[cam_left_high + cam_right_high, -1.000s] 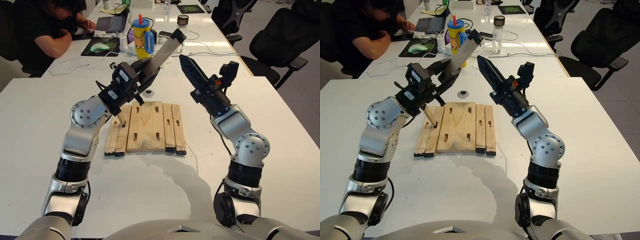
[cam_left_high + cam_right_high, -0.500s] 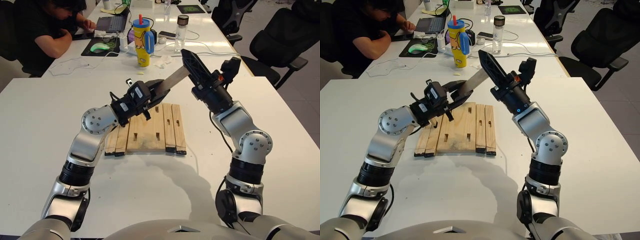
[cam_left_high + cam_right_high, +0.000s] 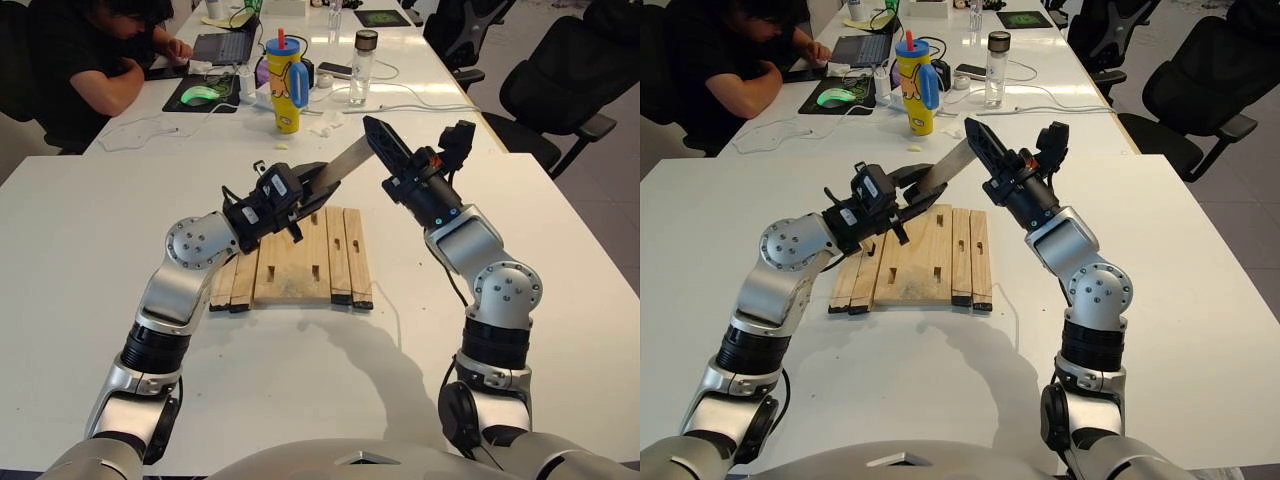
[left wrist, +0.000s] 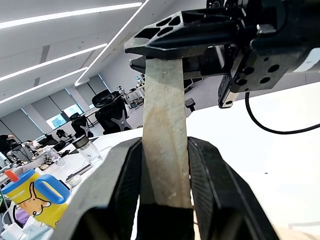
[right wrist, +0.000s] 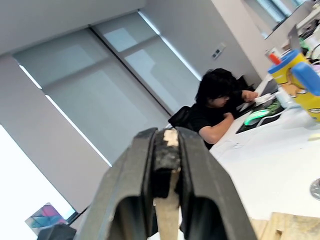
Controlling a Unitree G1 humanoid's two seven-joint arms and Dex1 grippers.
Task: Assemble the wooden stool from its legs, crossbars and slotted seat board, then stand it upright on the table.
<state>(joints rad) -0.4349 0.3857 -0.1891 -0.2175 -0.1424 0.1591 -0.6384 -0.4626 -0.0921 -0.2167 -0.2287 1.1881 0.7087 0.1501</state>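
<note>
A pale wooden bar (image 3: 343,163) slants up over the table, held at both ends. My left gripper (image 3: 312,183) is shut on its lower end, and the bar (image 4: 164,125) runs straight out between its fingers (image 4: 127,175). My right gripper (image 3: 372,136) is shut on the upper end, where the bar's tip (image 5: 168,136) sits pinched between its fingers (image 5: 135,165). Below them the slotted seat board (image 3: 295,255) lies flat on the white table (image 3: 80,260), with slotted slats (image 3: 231,275) at its left and more slats (image 3: 351,255) at its right.
Beyond my table stands a second table with a yellow and blue cup (image 3: 284,75), a bottle (image 3: 364,58) and a laptop (image 3: 225,45). A person sits there at the far left. Office chairs (image 3: 560,85) stand at the right. A thin white cable (image 3: 388,300) lies near the cup and bottle.
My left gripper has swung the bar down and to the right, over the boards. My right gripper came to the bar's upper end and shut on it.
</note>
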